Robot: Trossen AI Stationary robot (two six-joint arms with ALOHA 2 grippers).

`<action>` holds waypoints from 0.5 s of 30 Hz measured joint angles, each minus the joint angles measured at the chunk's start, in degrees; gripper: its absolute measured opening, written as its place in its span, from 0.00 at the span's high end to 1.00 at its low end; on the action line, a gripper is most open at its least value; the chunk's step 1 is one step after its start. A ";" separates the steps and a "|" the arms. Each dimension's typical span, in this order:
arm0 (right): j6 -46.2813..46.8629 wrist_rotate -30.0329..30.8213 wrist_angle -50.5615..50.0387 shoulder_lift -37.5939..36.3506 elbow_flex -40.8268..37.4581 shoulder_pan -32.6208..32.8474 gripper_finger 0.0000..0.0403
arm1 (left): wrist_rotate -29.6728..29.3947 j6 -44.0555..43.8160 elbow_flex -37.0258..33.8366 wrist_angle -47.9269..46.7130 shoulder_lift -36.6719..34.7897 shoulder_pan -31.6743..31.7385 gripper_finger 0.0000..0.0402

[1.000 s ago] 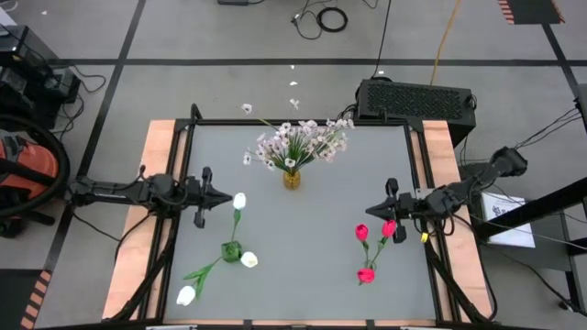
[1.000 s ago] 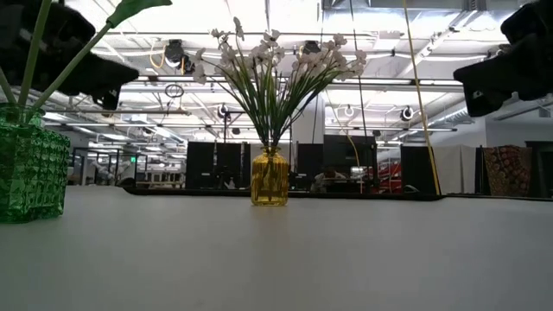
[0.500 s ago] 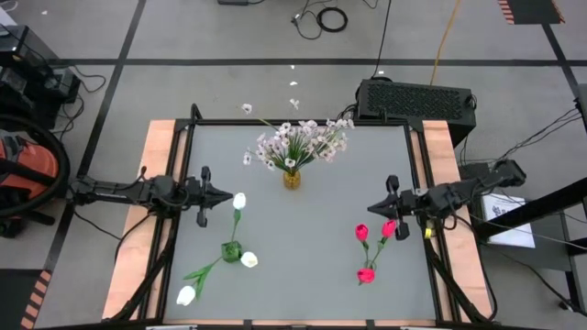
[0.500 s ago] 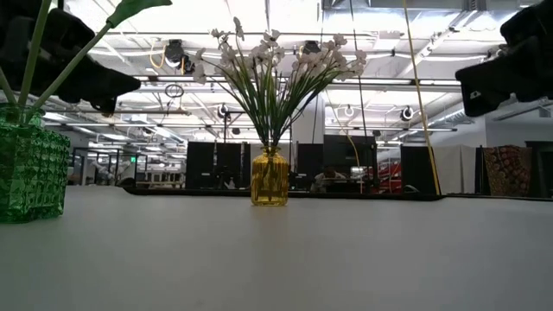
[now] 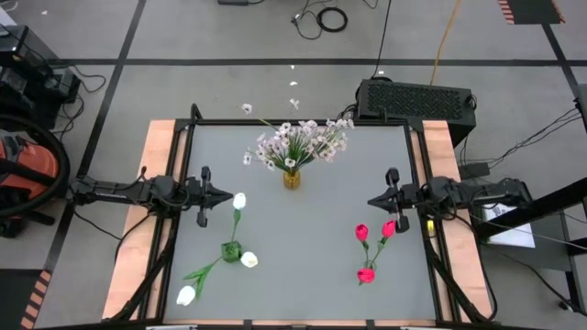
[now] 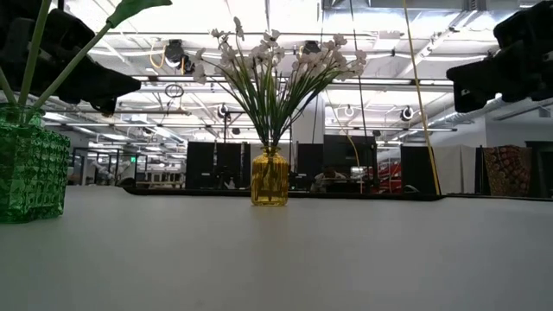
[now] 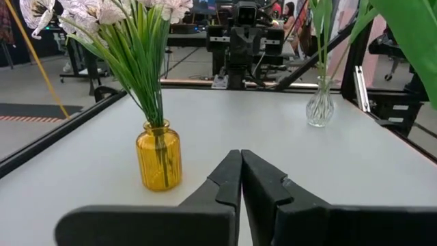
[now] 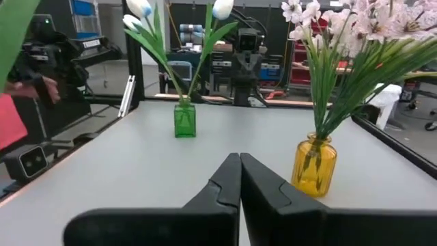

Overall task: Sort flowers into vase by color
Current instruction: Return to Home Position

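I have my dark six-joint left arm [image 5: 138, 192] stretched level from the left edge of the high view toward the middle. Its dark two-finger left gripper [image 5: 226, 195] points right at mid-height. In its wrist view the two fingers [image 7: 227, 176] press together, tips touching. My dark right arm [image 5: 468, 193] mirrors it from the right side. The right gripper [image 5: 372, 201] points left, its fingers [image 8: 224, 179] likewise closed flat against each other. In the low view both grippers sit high in the upper corners.

Left tool [image 7: 240, 153] and right tool [image 8: 240, 157] — matte black, smooth, tapering wedge fingers [image 7: 265, 183].
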 joint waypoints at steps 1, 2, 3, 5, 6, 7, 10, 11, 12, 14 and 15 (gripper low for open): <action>-0.19 -1.04 -0.11 0.00 0.00 -1.02 1.00 | 0.00 0.00 0.00 0.01 0.00 0.00 0.96; -0.26 -1.64 -0.11 0.00 0.00 -1.96 1.00 | 0.00 0.00 0.00 0.02 0.00 0.00 0.96; -0.28 -1.71 -0.09 0.00 0.00 -2.77 1.00 | 0.00 0.00 0.00 0.02 0.00 0.00 0.96; -0.28 -1.80 -0.16 0.00 0.00 -4.06 1.00 | 0.00 0.02 -0.02 0.02 0.00 0.00 0.96; -0.36 -2.58 -0.29 0.00 0.00 -4.58 1.00 | 0.00 0.02 -0.02 0.06 0.00 0.00 0.96; -0.61 -3.81 -0.45 0.00 0.00 -5.13 1.00 | 0.00 0.02 -0.02 0.12 0.00 0.00 0.96; -0.66 -5.59 -0.52 0.13 0.00 -6.50 1.00 | -0.01 0.02 -0.02 0.15 0.00 0.00 0.96; -0.68 -5.71 -0.50 0.13 0.00 -6.83 1.00 | -0.01 0.02 -0.02 0.15 0.00 0.00 0.96; -0.70 -5.78 -0.49 0.13 0.00 -7.10 1.00 | 0.00 0.02 -0.02 0.17 0.00 0.00 0.96; -0.73 -5.80 -0.49 0.13 0.00 -7.50 1.00 | -0.01 0.02 -0.03 0.17 0.00 0.00 0.96; -0.85 -5.84 -0.49 0.13 0.00 -7.69 1.00 | -0.02 0.02 -0.04 0.19 0.00 0.00 0.96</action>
